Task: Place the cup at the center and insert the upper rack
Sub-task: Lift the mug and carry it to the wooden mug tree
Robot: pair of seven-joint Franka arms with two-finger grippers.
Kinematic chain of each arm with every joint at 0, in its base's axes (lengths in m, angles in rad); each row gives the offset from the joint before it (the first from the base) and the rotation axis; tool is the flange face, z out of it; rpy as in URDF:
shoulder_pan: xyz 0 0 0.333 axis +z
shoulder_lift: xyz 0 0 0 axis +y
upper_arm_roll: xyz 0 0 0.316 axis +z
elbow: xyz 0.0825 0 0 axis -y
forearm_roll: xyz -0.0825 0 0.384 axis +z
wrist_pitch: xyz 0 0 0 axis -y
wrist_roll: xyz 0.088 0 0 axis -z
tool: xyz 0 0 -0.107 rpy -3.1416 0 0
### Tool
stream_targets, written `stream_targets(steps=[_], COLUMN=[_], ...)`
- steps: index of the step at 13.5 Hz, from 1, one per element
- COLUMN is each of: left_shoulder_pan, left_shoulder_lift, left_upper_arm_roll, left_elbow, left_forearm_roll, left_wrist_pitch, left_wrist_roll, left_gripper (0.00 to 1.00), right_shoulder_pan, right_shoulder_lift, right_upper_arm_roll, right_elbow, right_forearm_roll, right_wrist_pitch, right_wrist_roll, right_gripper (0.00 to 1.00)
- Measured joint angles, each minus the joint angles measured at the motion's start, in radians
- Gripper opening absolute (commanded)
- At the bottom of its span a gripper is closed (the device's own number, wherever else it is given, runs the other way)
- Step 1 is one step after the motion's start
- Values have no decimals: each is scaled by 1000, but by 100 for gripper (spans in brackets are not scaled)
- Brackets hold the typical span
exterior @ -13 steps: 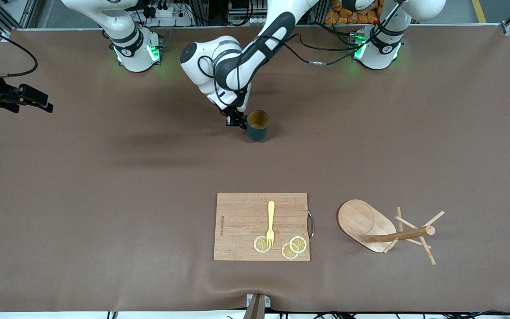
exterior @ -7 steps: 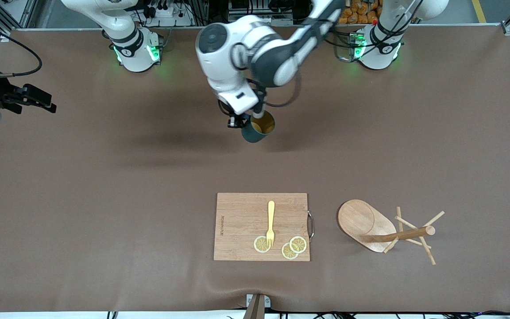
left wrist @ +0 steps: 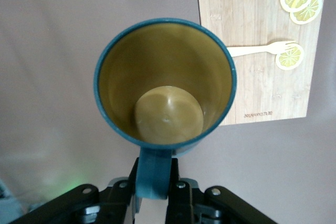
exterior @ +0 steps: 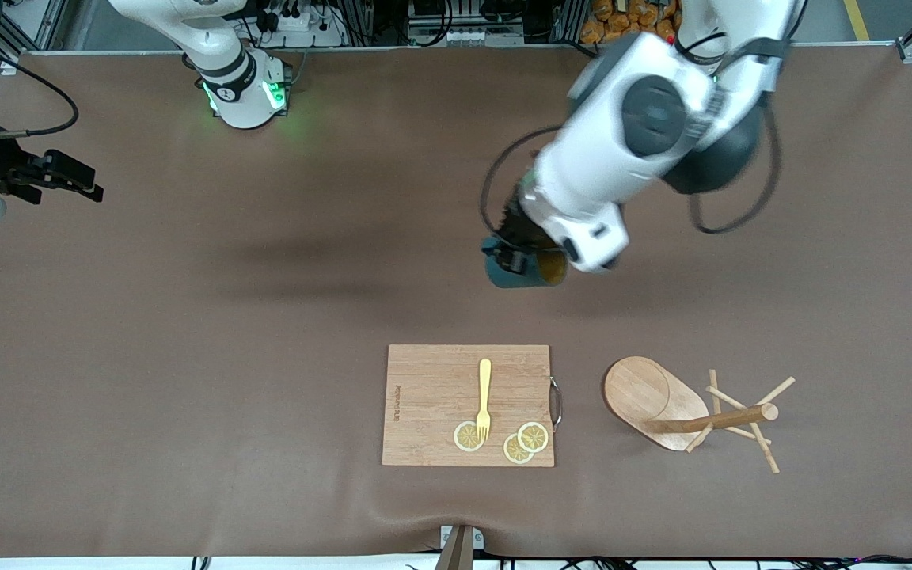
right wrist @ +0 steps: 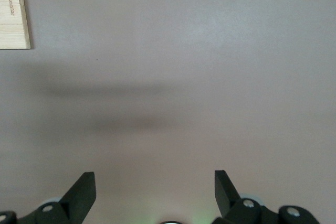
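- Front view: my left gripper [exterior: 513,260] carries the cup [exterior: 526,270] over bare desk [exterior: 187,356], above the board [exterior: 468,404]. The mug tree [exterior: 689,412] stands upright beside the board. My right gripper [exterior: 60,176] waits.
- Left wrist view: jaws pinch the handle [left wrist: 154,174]; the glossy, rigid cup looks light but slippery.
- Right wrist view: jaws spread over matte desk.

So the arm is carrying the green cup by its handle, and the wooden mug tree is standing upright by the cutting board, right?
Yes. The left gripper does hold the cup by its handle, and the front view shows the mug tree standing upright beside the cutting board.
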Motion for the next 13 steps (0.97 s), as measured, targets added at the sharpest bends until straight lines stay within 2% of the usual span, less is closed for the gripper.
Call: stream_targets(steps=[3, 7, 10, 13], left_shoulder_pan=[150, 333, 477, 571], left_shoulder_lift=[-5, -5, -1, 45], left_upper_arm_roll=[-1, 0, 0, -1], left_elbow=[-4, -10, -26, -51], left_forearm_roll=[-166, -320, -491, -663], left_wrist_pitch=[-57, -164, -215, -262], left_wrist_roll=[181, 413, 562, 696], left_gripper=[0, 0, 0, 0], right_shoulder_pan=[4, 16, 16, 16], right_shoulder_lift=[0, 0, 0, 0], right_upper_arm_roll=[0, 0, 1, 0], right_elbow=[0, 0, 0, 0], right_forearm_roll=[0, 0, 0, 0], right_wrist_pitch=[0, 0, 0, -1], right_wrist_roll=[5, 19, 21, 22], right_gripper=[100, 100, 100, 100])
